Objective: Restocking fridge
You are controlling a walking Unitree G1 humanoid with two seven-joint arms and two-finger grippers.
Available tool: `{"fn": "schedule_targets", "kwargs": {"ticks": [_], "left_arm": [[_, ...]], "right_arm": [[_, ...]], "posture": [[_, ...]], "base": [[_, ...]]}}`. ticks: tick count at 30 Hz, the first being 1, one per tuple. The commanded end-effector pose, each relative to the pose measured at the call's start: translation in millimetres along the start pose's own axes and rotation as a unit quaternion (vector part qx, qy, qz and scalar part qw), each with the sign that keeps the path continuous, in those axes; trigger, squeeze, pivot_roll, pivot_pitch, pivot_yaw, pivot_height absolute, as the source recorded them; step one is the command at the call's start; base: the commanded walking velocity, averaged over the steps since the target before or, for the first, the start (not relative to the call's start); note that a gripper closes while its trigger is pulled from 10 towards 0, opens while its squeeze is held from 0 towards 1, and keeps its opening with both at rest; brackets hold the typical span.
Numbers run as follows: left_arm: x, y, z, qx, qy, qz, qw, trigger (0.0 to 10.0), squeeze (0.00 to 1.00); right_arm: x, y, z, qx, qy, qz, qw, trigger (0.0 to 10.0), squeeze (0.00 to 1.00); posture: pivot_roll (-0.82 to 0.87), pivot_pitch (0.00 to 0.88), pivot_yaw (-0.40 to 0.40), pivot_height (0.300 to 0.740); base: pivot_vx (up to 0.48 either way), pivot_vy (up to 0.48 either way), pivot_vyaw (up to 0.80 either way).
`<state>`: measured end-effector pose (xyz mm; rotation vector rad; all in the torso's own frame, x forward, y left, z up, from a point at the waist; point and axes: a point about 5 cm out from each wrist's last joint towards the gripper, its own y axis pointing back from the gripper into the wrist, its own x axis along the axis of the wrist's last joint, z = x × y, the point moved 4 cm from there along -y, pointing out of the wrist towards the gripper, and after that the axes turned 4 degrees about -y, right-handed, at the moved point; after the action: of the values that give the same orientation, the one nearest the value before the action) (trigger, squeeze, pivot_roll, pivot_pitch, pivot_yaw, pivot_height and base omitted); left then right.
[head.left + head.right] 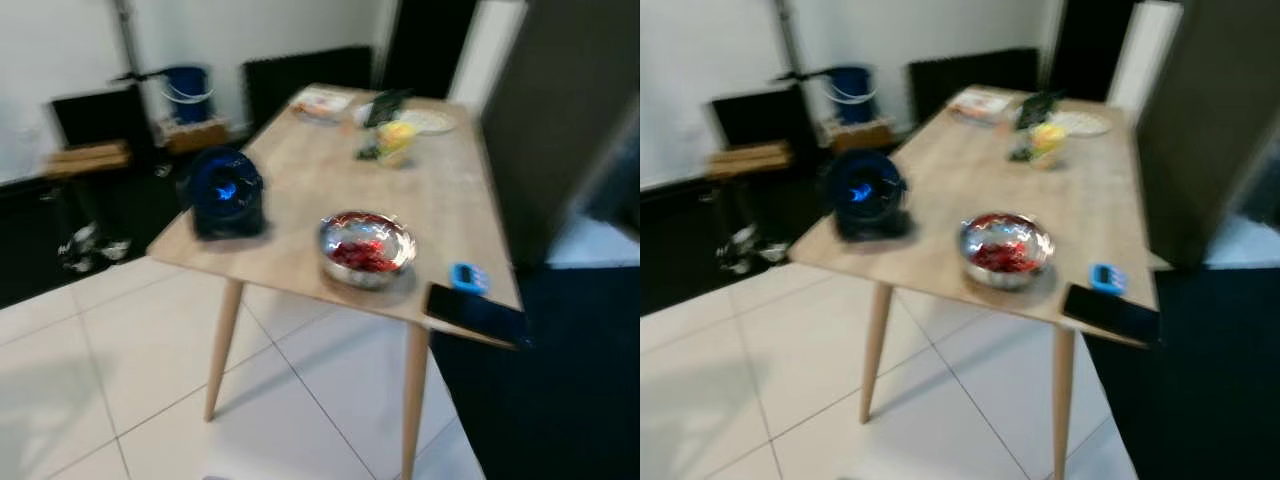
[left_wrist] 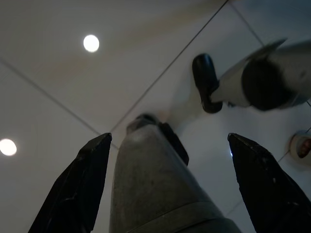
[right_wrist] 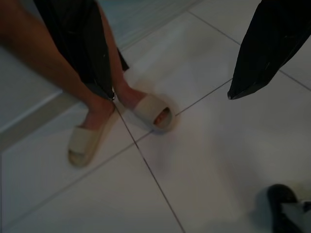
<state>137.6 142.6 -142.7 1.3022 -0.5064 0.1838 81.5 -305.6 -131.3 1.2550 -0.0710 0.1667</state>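
Head views blurred; camera likely moving, robot some way short of the desk [image 1: 300,190].

Desk: light wood, splayed legs, white tile floor [image 1: 120,400] beneath. Near edge, a steel bowl [image 1: 367,249] of something red, probably food meant for the fridge. It sits close to the front edge, within easy reach from this side. Just right of it, a small blue item [image 1: 468,277] and a dark flat slab [image 1: 477,313], the slab overhanging the corner. To the left, a black round device with a blue glow [image 1: 226,192]. Far end: a yellow item [image 1: 397,135], a white plate [image 1: 428,121], a packet [image 1: 320,102], too blurred to identify.

Dark tall panel at right [image 1: 560,120], possibly the fridge; cannot confirm.

Left end effector [image 2: 170,184]: hangs idle, aimed at the floor, fingers spread wide, nothing between them. Robot's own leg and black foot [image 2: 205,82] below it.

Right end effector [image 3: 180,73]: also hanging, fingers apart, empty. Beyond it a person's feet in beige sandals [image 3: 121,121] stand on the tile, close by.

Judgement: approach stage, nothing grasped. Both arms hang low, presumably for walking balance.
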Motion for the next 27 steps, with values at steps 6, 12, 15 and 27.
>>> {"fn": "schedule_targets", "kwargs": {"ticks": [6, 12, 15, 27], "left_arm": [[-10.7, 0.8, 3.3, -0.002, 0.000, -0.017, 1.000, 10.0, 0.00], [-10.7, 0.7, 3.5, -0.002, 0.002, -0.017, 1.000, 10.0, 0.00], [-11.1, 0.7, 4.0, -0.002, 0.003, -0.017, 1.000, 10.0, 0.00], [-11.7, 0.6, 4.6, -0.001, 0.007, -0.017, 1.000, 10.0, 0.00]], "right_arm": [[15.2, 1.4, 14.5, -0.028, -0.026, 0.024, 0.999, 10.0, 0.00], [49.5, 7.4, 40.6, -0.072, -0.044, 0.081, 0.993, 10.0, 0.00], [75.4, 15.0, 60.6, -0.101, -0.046, 0.122, 0.986, 10.0, 0.00], [165.8, 81.1, 168.8, -0.243, -0.124, 0.272, 0.923, 10.0, 0.00]], "posture": [[-0.05, 0.002, -0.011, 0.740], [-0.05, 0.007, -0.013, 0.740], [-0.05, 0.009, -0.015, 0.740], [-0.04, 0.014, -0.020, 0.740]], "base": [[0.000, 0.000, -0.76], [0.000, 0.000, -0.52], [0.000, 0.000, 0.00], [0.000, 0.000, 0.00]]}}
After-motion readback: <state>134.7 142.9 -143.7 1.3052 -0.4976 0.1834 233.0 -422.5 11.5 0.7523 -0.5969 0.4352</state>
